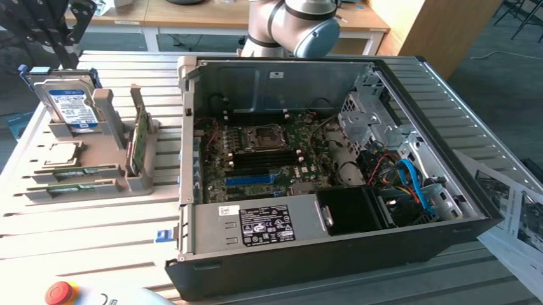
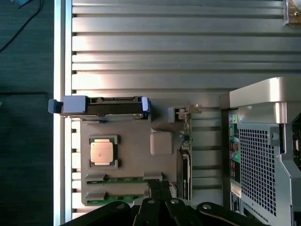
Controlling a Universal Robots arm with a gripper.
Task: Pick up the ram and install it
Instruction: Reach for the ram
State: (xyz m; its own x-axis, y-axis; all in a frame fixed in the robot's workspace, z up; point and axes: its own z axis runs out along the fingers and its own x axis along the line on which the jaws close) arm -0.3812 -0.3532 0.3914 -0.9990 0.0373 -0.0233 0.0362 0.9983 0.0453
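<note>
An open computer case (image 1: pixel 339 260) lies on the slatted metal surface (image 1: pixel 85 229), showing its motherboard (image 1: pixel 280 159), a labelled power supply (image 1: pixel 254 225) and a blue cable (image 1: pixel 411 181). Just beside it, on the exterior view's left, a grey holder (image 1: pixel 103 111) carries an upright hard drive (image 1: pixel 72 105), a flat CPU chip (image 1: pixel 62 152) and what looks like the ram (image 1: pixel 140 141) standing on edge. The robot arm (image 1: pixel 306 25) rises behind the case. A red stop button (image 1: pixel 61 292) sits at the near edge.
</note>
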